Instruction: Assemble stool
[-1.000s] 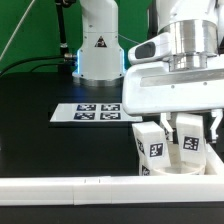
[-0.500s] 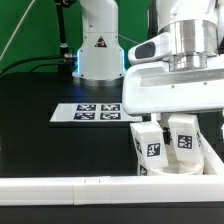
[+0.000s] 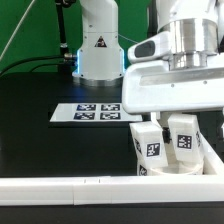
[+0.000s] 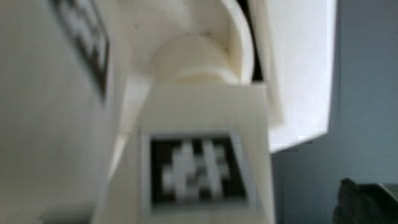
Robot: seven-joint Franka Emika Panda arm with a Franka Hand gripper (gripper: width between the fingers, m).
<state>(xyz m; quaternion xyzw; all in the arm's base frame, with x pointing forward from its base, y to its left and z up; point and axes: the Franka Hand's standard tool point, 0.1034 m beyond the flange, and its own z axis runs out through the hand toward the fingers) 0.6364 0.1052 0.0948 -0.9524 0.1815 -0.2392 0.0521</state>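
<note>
The round white stool seat (image 3: 172, 166) lies at the exterior view's lower right, against the white rail. Two white leg blocks with tags stand upright in it, one on the left (image 3: 151, 146) and one on the right (image 3: 184, 138). My gripper (image 3: 186, 120) hangs tilted over the right leg, its wide white hand just above the leg's top. One finger's black pad shows between the two legs, and the other finger just shows at the right edge of the exterior view. The wrist view is blurred and filled by that leg (image 4: 192, 165), with the seat's white surface beside it.
The marker board (image 3: 92, 112) lies flat on the black table to the left of the seat. A long white rail (image 3: 70, 185) runs along the front edge. Another white rail (image 3: 213, 160) stands right of the seat. The robot base (image 3: 98, 45) is at the back.
A second ago two fingers showed on either side of the right leg's top. Now they are wider apart and the leg's tag sits slightly higher and further left. The hand has hardly moved.
</note>
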